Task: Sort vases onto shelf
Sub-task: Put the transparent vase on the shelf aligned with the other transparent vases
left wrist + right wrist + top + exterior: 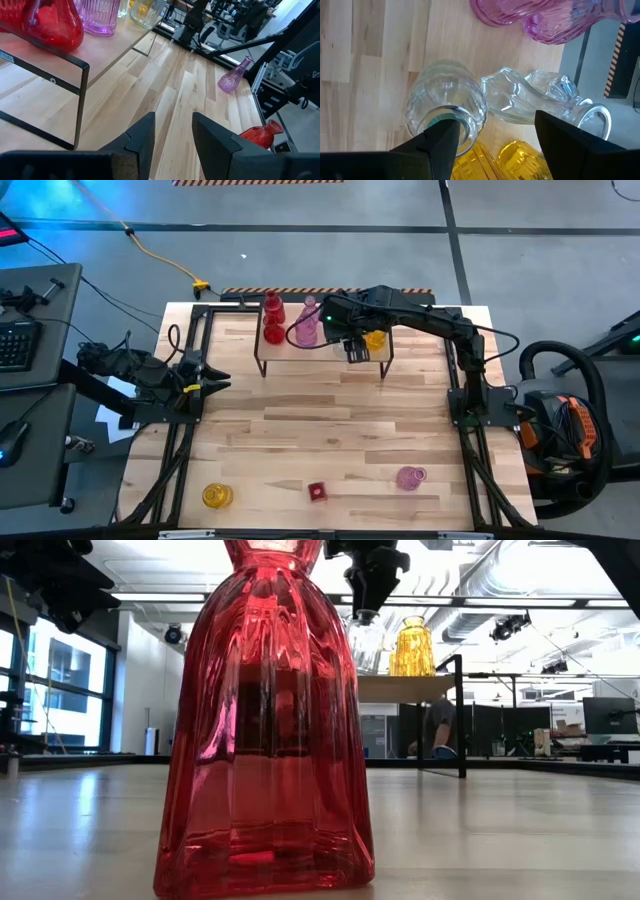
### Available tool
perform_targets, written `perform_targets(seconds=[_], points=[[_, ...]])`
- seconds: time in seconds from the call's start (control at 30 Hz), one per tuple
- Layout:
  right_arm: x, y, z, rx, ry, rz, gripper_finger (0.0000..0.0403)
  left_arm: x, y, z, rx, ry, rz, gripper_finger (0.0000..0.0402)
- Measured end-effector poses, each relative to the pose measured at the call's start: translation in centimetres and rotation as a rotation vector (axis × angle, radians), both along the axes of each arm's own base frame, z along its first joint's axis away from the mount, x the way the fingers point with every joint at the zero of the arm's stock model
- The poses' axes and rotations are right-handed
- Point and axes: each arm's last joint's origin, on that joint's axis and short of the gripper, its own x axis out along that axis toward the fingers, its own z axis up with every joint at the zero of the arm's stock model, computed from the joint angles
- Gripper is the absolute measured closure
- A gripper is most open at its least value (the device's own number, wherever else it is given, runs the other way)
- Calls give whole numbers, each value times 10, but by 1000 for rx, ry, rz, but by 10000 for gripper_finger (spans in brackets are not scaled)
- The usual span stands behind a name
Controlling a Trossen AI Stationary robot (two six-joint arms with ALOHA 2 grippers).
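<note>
The shelf (322, 352) is seen standing at the far edge of the desk (320, 430), and every place below is given from it. On its plank two red vases (273, 320) are set at the left end, pink vases (307, 328) beside them toward the middle, and a yellow vase (375, 338) at the right end. Clear vases (530, 100) are crowded between the pink and yellow ones, as shown in the right wrist view; one upright clear vase (446, 112) is seen from above, its mouth open to the camera.

The right pincer (495, 145) is held directly over the shelf's right half, above that upright clear vase. Its jaws are spread apart, one finger over the vase's mouth, and nothing is gripped between them.

Well in front of the shelf, along the near edge of the desk, three vases are left: a yellow one (216, 496) to the left, a small red one (317, 491) about level with the shelf's middle, and a pink one (410, 477) to the right.

The left pincer (212, 378) is parked to the left of the shelf, at the desk's left edge. Its jaws are parted, and nothing is held in them.
</note>
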Motion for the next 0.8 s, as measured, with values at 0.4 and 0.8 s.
perform_targets(seconds=[0.4,0.8], points=[[-1,2,13,-76,-31,15,166,0,0,0,0,0,0,282],[-1,-1,10,-55,-24,8,166,0,0,0,0,0,0,282]])
